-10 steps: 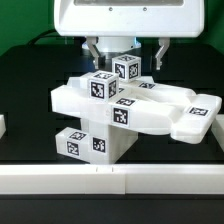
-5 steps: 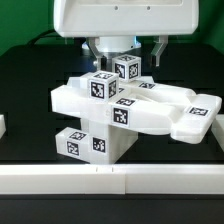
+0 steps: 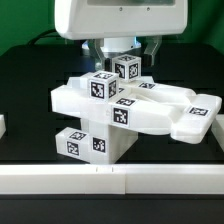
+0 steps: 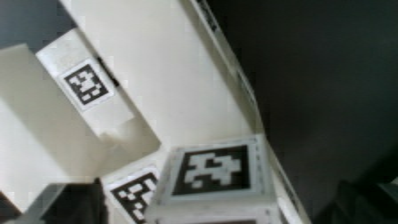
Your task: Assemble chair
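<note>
One white robot gripper (image 3: 124, 50) is hanging at the top centre of the exterior view, its fingers (image 3: 157, 52) standing apart and gripping nothing, just above a small tagged cube (image 3: 127, 69). Below it, the chair (image 3: 120, 108) is sitting mid-frame on the black table (image 3: 30, 100) as a blocky stack of tagged parts. Up close, the wrist view is showing tagged white slabs (image 4: 151, 70) against the dark surface.

Claw (image 3: 124, 47) low, fingers spread apart
</note>
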